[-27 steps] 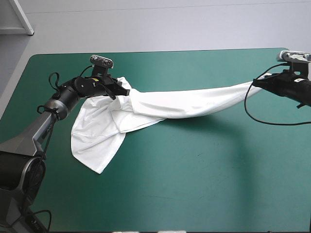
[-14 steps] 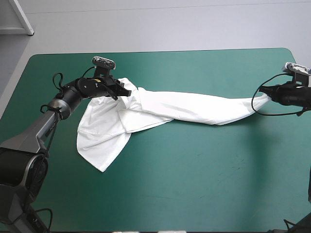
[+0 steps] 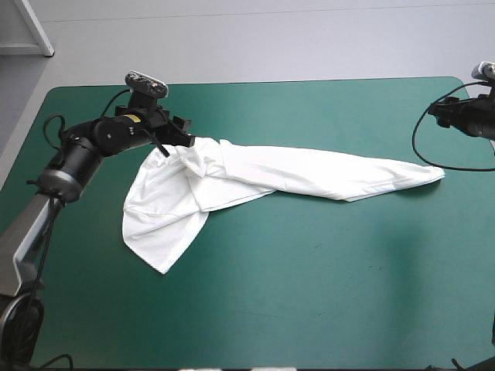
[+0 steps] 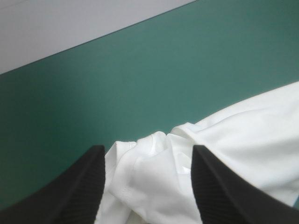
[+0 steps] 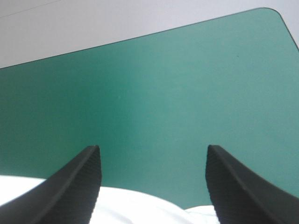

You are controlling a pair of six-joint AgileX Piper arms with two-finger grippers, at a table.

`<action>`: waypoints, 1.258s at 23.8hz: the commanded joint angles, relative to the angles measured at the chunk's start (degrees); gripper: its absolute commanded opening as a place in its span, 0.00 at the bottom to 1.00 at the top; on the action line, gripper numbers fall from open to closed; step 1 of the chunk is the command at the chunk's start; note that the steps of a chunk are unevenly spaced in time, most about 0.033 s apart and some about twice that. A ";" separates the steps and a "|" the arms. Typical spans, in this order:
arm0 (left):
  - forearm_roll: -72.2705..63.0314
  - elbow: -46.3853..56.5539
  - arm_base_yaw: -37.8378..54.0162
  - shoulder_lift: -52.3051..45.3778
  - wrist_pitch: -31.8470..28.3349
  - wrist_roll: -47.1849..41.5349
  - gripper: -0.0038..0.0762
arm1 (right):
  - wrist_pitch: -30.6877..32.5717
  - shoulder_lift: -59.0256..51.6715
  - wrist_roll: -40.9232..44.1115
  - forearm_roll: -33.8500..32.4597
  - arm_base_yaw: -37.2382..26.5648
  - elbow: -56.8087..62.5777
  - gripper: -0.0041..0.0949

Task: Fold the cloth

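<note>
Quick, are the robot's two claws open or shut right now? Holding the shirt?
Left gripper: open, gripping nothing; the T-shirt lies loose below its fingers.
Right gripper: open, holding nothing; the T-shirt's end lies under it.

The table [image 3: 325, 294], under its teal-green cover, carries one item lying directly on it: a white T-shirt [image 3: 294, 171], drawn out in a long band. The bunched end lies below the left gripper [image 4: 148, 149] fingers, and the narrow end lies under the right gripper [image 5: 153, 148].

Left arm [image 3: 83, 151] was black toward the wrist, grey on its near link, small yellow label [image 3: 133, 118]. Right arm [image 3: 473, 120] black. Fingers [image 4: 77, 191] were black, ribbed fins.
</note>
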 commanded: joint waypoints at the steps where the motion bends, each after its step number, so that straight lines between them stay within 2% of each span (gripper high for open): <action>1: 4.49 -1.76 -0.22 -6.65 3.39 -8.61 0.55 | 3.86 -5.42 0.04 2.45 -0.55 -3.38 0.62; 4: 8.94 0.45 -0.22 -9.75 6.14 -15.21 0.55 | 6.34 -8.59 0.04 3.49 -0.55 -3.38 0.60; 9: 10.75 10.75 -0.22 -15.81 7.96 -22.39 0.55 | 9.85 -15.33 0.04 5.17 -0.55 -3.38 0.60; 13: 12.11 30.01 -0.22 -24.14 5.34 -30.53 0.55 | 11.46 -20.17 0.04 5.42 -0.05 -3.38 0.60; 17: 19.44 42.42 -0.22 -25.44 4.42 -40.36 0.55 | 13.17 -20.17 0.04 8.73 -0.05 -3.04 0.60; 20: 20.01 45.85 -0.22 -25.44 -0.77 -46.78 0.55 | 13.17 -19.97 -0.44 11.36 0.11 -3.04 0.59; 24: 21.11 46.09 -0.22 -25.44 -3.34 -49.98 0.55 | 13.06 -19.97 -1.29 10.98 2.20 -3.04 0.58; 28: 27.96 46.09 1.33 -24.41 -2.85 -57.29 0.55 | 12.80 -19.49 -2.10 10.12 4.84 -3.04 0.58; 30: 28.48 46.09 3.54 -23.82 -2.75 -58.07 0.55 | 12.80 -19.22 -2.10 9.19 5.48 -3.04 0.58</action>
